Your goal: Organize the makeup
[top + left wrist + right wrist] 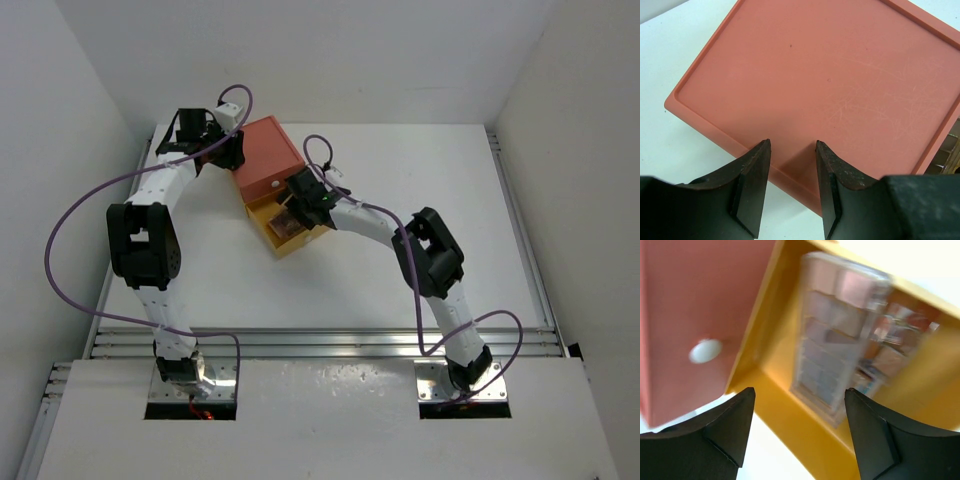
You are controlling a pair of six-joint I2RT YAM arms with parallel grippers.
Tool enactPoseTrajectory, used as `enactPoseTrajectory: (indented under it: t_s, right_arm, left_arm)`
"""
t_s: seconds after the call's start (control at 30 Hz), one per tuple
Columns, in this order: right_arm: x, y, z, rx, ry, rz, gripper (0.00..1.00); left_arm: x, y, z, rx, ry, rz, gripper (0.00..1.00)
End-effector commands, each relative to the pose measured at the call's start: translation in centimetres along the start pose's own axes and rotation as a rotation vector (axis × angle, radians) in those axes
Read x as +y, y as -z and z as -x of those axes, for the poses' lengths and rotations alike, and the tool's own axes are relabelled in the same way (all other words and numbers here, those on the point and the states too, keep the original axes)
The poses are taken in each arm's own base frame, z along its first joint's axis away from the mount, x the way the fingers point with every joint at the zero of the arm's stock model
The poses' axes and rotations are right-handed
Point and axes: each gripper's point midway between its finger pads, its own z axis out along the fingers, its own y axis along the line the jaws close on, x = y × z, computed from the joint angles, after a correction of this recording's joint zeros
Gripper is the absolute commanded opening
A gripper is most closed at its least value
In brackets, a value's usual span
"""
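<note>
Right fingers (725, 432) apart, palette (832, 340) beyond them, in yellow drawer (790, 420)

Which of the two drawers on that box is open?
The yellow lower drawer, which is pulled out with eyeshadow palettes lying inside. The orange drawer above it, the one with the white knob, is shut.

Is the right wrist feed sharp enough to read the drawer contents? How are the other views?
Right wrist: motion-blurred, the eyeshadow palette in the yellow drawer smeared. Left wrist: sharp, orange box top evenly lit, fine scratches. Top external: crisp, soft shadows.
</note>
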Motion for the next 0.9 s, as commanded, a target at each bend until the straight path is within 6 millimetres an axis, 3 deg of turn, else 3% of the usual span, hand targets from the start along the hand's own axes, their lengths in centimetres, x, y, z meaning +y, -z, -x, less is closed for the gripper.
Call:
enactPoseTrajectory:
  t_s: [0.0, 0.07, 0.1, 0.13, 0.17, 0.2, 0.27, 0.3, 0.33, 0.37, 0.43, 0.53, 0.6, 0.63, 0.67, 0.7, 0.73, 0.77, 0.87]
  right_arm:
    - [5.0, 2.0, 1.3, -0.016, 0.05, 0.178, 0.73]
    - [6.7, 2.9, 1.5, -0.028, 0.174, 0.273, 0.68]
    - [7.7, 4.5, 2.0, -0.04, 0.223, 0.319, 0.64]
    - [7.3, 4.7, 1.3, -0.062, 0.468, 0.388, 0.54]
    - [8.0, 5.6, 0.8, -0.06, 0.469, 0.437, 0.54]
    - [8.2, 7.1, 1.0, -0.114, 0.639, 0.494, 0.45]
    - [7.2, 9.6, 0.9, -0.14, 0.787, 0.535, 0.35]
    - [4.9, 9.3, 0.1, -0.1, 0.829, 0.52, 0.22]
    - [4.3, 10.2, 2.8, -0.144, 0.87, 0.509, 0.17]
    - [2.4, 10.3, 1.0, -0.102, 0.913, 0.49, 0.11]
    - [-1.9, 9.4, 1.2, -0.051, 0.936, 0.382, 0.01]
    - [-3.9, 8.6, 2.7, -0.061, 0.929, 0.323, 0.0]
    - [-2.3, 7.9, 3.9, -0.099, 0.958, 0.337, 0.0]
    - [-2.6, 6.9, 4.6, -0.108, 0.981, 0.308, 0.0]
    - [-1.3, 6.6, 6.3, -0.145, 0.987, 0.309, 0.0]
    - [-1.6, 5.4, 6.4, -0.138, 1.0, 0.287, 0.0]
    - [0.2, 4.9, 8.4, -0.181, 1.014, 0.285, 0.0]
    - [-0.4, 3.7, 9.3, -0.185, 1.009, 0.254, 0.0]
    - [0.3, 2.0, 12.0, -0.228, 1.017, 0.212, 0.0]
  left_arm:
    - [-0.9, -0.2, -7.4, 0.227, 0.119, -0.033, 0.47]
    - [-0.9, -0.2, -7.4, 0.227, 0.119, -0.033, 0.47]
    - [-0.9, -0.2, -7.4, 0.227, 0.119, -0.033, 0.47]
    - [-0.9, -0.2, -7.4, 0.227, 0.119, -0.033, 0.47]
    - [-0.9, -0.2, -7.4, 0.227, 0.119, -0.033, 0.47]
    - [-0.9, -0.2, -7.4, 0.227, 0.119, -0.033, 0.47]
    - [-1.1, -0.2, -7.3, 0.224, 0.12, -0.041, 0.47]
    - [-1.1, -0.2, -7.3, 0.224, 0.12, -0.041, 0.47]
    - [-1.1, -0.2, -7.3, 0.224, 0.12, -0.041, 0.47]
    - [-1.1, -0.2, -7.3, 0.224, 0.12, -0.041, 0.47]
    - [-1.1, -0.2, -7.3, 0.224, 0.12, -0.041, 0.47]
    - [-0.9, 0.1, -6.6, 0.207, 0.104, -0.038, 0.47]
    - [-0.9, 0.1, -6.6, 0.207, 0.104, -0.038, 0.47]
    - [-0.9, 0.1, -6.6, 0.207, 0.104, -0.038, 0.47]
    - [-0.9, 0.1, -6.6, 0.207, 0.104, -0.038, 0.47]
    - [-0.9, 0.1, -6.6, 0.207, 0.104, -0.038, 0.47]
    - [-0.9, 0.1, -6.6, 0.207, 0.104, -0.038, 0.47]
    - [-0.9, 0.1, -6.6, 0.207, 0.104, -0.038, 0.47]
    - [-1.0, 0.1, -7.0, 0.215, 0.108, -0.04, 0.47]
